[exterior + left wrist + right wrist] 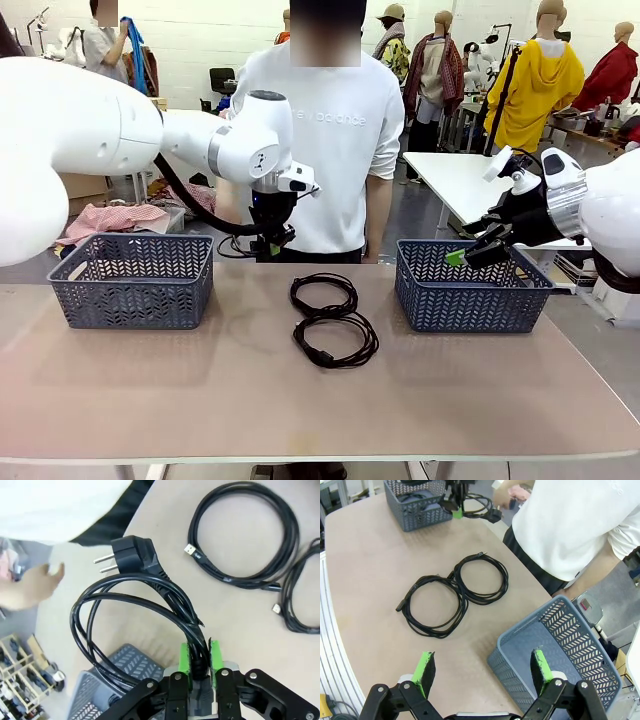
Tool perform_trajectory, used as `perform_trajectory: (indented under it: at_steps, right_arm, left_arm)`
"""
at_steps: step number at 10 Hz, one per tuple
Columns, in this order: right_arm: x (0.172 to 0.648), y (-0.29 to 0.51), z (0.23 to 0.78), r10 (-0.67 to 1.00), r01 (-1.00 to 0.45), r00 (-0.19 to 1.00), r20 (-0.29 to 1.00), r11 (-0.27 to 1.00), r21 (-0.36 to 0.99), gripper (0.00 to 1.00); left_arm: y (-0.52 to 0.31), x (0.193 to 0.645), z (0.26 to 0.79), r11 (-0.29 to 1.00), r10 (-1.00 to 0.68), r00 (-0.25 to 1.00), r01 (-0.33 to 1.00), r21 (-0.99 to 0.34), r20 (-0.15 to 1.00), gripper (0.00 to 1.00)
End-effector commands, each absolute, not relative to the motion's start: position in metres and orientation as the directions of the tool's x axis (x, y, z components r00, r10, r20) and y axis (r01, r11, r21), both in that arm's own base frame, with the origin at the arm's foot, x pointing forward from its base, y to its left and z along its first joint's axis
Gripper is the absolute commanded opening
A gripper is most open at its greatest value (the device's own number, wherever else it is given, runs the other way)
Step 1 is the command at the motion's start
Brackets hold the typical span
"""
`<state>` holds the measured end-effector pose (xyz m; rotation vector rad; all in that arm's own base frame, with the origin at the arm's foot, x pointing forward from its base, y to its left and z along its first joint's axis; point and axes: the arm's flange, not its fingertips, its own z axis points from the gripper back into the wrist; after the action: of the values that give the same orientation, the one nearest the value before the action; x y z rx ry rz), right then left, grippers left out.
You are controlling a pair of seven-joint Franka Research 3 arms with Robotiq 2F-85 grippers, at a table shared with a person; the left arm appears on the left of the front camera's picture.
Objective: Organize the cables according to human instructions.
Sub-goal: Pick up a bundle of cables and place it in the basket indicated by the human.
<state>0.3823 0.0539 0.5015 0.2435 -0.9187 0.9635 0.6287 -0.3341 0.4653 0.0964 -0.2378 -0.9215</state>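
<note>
The left gripper [199, 656] is clamping 1 side of a thin black coiled power cord [137, 555], so that its loops are dangling ahead of the fingers, probably bound for the grey plastic lattice basket [125, 667] off to the left. 2 similar coiled cords [463, 600] are lying farther ahead. The right gripper [482, 672] is hovering with its jaws apart, seemingly idle.

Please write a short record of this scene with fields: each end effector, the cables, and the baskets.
left end effector: shut on a coiled power cord, held in the air
right end effector: open, above the right basket rim
table: USB cable coil and another black cable coil, touching
left basket: contents unclear
</note>
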Motion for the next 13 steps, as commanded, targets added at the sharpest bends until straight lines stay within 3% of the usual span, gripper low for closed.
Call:
perform_trajectory:
  at_steps: [1,5,8,13]
  right_arm:
    - [0.384,0.053,0.500,0.598,-0.792,0.235,0.766,0.575,-0.205,1.00]
    - [0.384,0.053,0.500,0.598,-0.792,0.235,0.766,0.575,-0.205,1.00]
    - [0.384,0.053,0.500,0.598,-0.792,0.235,0.766,0.575,-0.205,1.00]
    - [0.384,0.053,0.500,0.598,-0.792,0.235,0.766,0.575,-0.205,1.00]
  left_arm:
    - [-0.312,0.613,0.490,0.558,-0.829,0.536,0.809,0.184,0.159,0.00]
    - [-0.260,0.555,0.540,0.485,-0.874,0.470,0.840,0.244,0.123,0.00]
    - [-0.195,0.526,0.541,0.572,-0.820,0.550,0.786,0.234,0.156,0.00]
    - [-0.123,0.534,0.512,0.691,-0.722,0.672,0.684,0.236,0.164,0.00]
